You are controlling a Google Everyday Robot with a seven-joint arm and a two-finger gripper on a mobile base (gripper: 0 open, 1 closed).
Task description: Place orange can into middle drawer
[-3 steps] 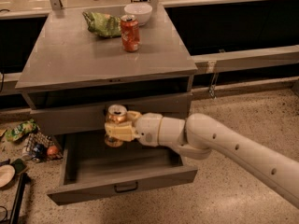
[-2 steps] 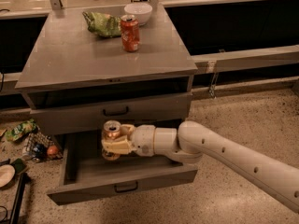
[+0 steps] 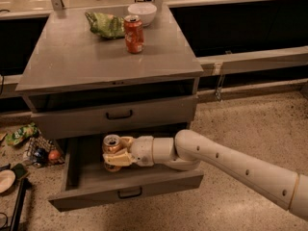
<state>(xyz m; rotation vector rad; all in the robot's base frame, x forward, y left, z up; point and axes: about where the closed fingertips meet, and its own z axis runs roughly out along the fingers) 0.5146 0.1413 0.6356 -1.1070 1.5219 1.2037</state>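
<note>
The jaws of the gripper point(image 3: 115, 154) are pressed on the two sides of the orange can point(image 3: 111, 141) and pinch it around its middle. The gripper is inside the opening of the middle drawer point(image 3: 96, 197), at the left part of it. The white arm point(image 3: 231, 163) reaches in from the lower right.

The orange can stands upright between the jaws, above the inside of the drawer. Its top is silver, with the opening tab visible. Its body has a dull brown-gold print. Only a strip under the top and a small part at the bottom are visible, because the pale yellow jaws cover the middle. I cannot tell if the bottom of the can touches the drawer floor; this place is in shadow.

The middle drawer is pulled far out of the grey table point(image 3: 72, 61), and its front has a small black handle point(image 3: 130, 193). The upper drawer point(image 3: 159, 110) is closed.

On the table top a red can point(image 3: 134, 33) stands upright. Behind it there is a white bowl point(image 3: 142, 12), and just to its left lies a green bag point(image 3: 105, 24). On the floor at the left some packets lie, hard to make out.
</note>
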